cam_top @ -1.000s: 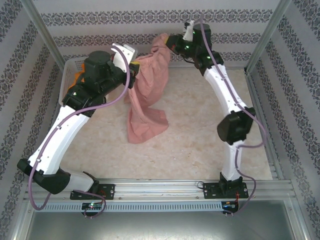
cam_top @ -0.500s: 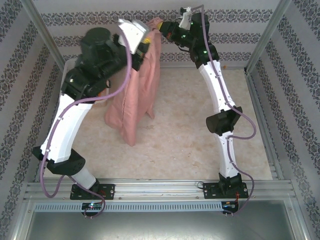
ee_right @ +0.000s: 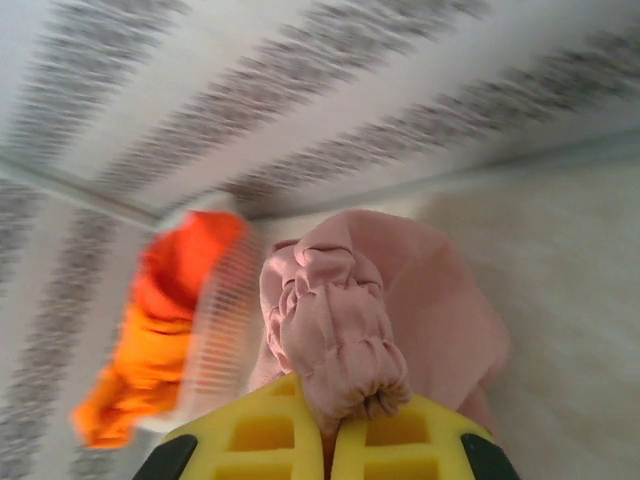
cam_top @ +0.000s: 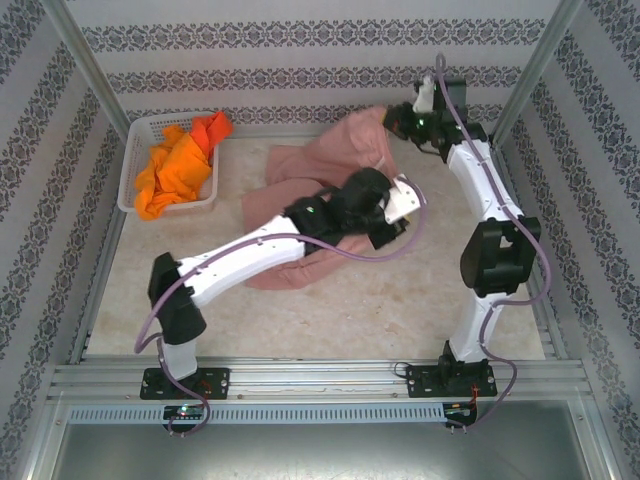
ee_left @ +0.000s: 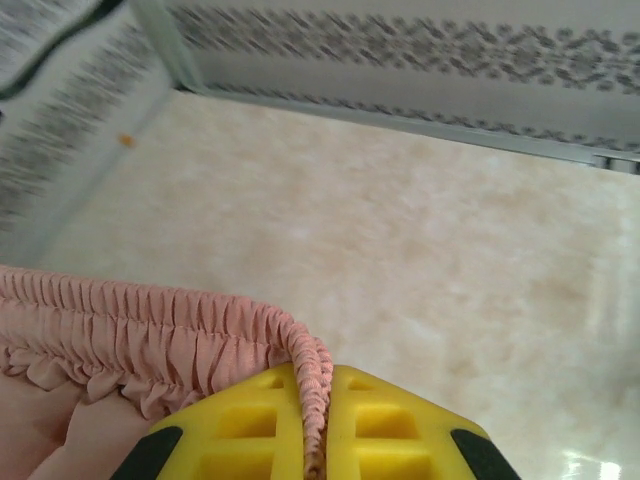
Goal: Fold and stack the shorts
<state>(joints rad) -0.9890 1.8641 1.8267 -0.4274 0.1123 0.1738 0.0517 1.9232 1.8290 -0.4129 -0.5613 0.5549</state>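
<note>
The dusty pink shorts [cam_top: 340, 150] lie stretched across the back middle of the table, part of them under my left arm. My left gripper [cam_top: 392, 226] sits high at centre right, shut on the gathered waistband [ee_left: 200, 335]. In the left wrist view, the yellow fingers [ee_left: 250, 420] pinch the elastic edge at the left gripper [ee_left: 318, 378]. My right gripper [cam_top: 393, 118] is at the back right, shut on a bunched corner of the same pair [ee_right: 340, 320]. The cloth wad sticks out of the right gripper [ee_right: 330, 420]. Bright orange shorts [cam_top: 175, 165] are piled in the basket.
A white perforated basket [cam_top: 135, 140] stands at the back left; it also appears blurred in the right wrist view [ee_right: 225, 330] with the orange cloth [ee_right: 160, 320]. Striped walls and metal posts [cam_top: 525, 80] close in the table. Bare marble tabletop [cam_top: 330, 320] lies in front.
Both grippers were high at the back with the pink shorts hanging. Both have swung right; the left has come down some, and the shorts now spread over the table.
</note>
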